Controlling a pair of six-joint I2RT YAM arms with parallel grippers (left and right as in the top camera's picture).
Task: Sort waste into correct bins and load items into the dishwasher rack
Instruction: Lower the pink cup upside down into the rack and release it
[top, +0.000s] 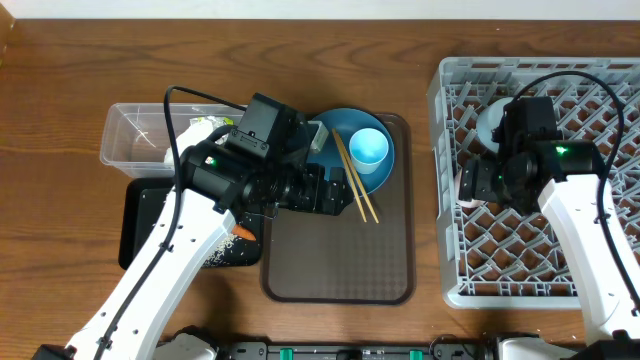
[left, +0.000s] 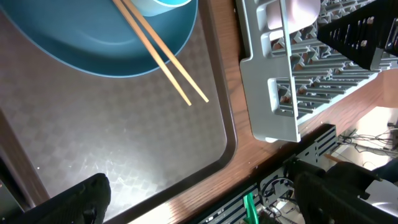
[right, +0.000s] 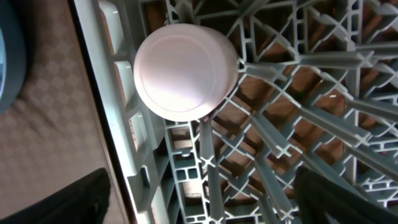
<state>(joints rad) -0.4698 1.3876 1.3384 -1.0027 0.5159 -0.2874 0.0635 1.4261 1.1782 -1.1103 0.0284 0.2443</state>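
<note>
Chopsticks (left: 163, 59): likely light, stiff, slippery; you should pinch both mid-length.
Left fingers (left: 81, 198): wide apart, empty.
Right fingers (right: 65, 198): wide apart, empty.

No legible text, label, brand, number or sign in any view. Checked dishwasher rack (top: 445, 200), brown serving tray (top: 340, 250) beside it, pink cup (right: 185, 71): surfaces unmarked.
</note>
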